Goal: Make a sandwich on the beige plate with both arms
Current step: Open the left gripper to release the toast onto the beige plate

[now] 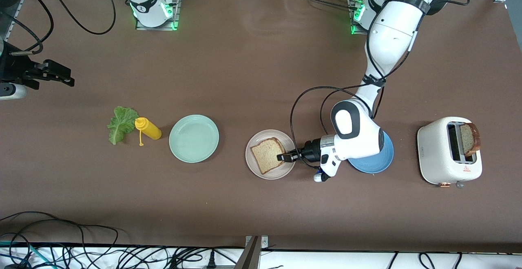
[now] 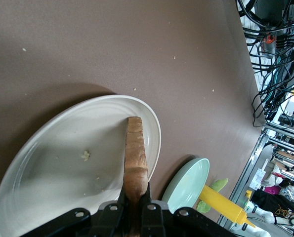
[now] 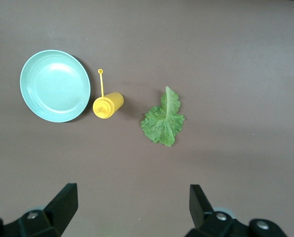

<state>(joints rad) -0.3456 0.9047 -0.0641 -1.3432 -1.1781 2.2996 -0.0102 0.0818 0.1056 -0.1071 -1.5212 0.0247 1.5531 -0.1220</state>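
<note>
We see a brown table (image 1: 253, 69) with cables along its camera-side edge; the left gripper (image 1: 285, 156) is clamped on a bread slice (image 1: 267, 154) over the beige plate (image 1: 261, 171); the right gripper (image 1: 61, 76), jaws wide and empty, waits at the right arm's end; a lettuce leaf (image 1: 120, 123), mustard bottle (image 1: 148, 128), mint-green plate (image 1: 194, 138), blue plate (image 1: 375, 163) and toaster (image 1: 448, 150) holding a second slice (image 1: 470, 138) sit in a row.

Lying on its side on the brown table (image 1: 261, 77), toward the right arm's end: yellow squeeze bottle (image 1: 149, 129), its small cap probably hanging loose on a strap. Sitting just beside it, toward the table's middle: mint-green plate (image 1: 193, 138). Standing toward the left arm's end: white toaster (image 1: 448, 151), with blue plate (image 1: 379, 163) resting near it, mostly hidden. Trailing along the camera's edge: black cables (image 1: 61, 252).
</note>
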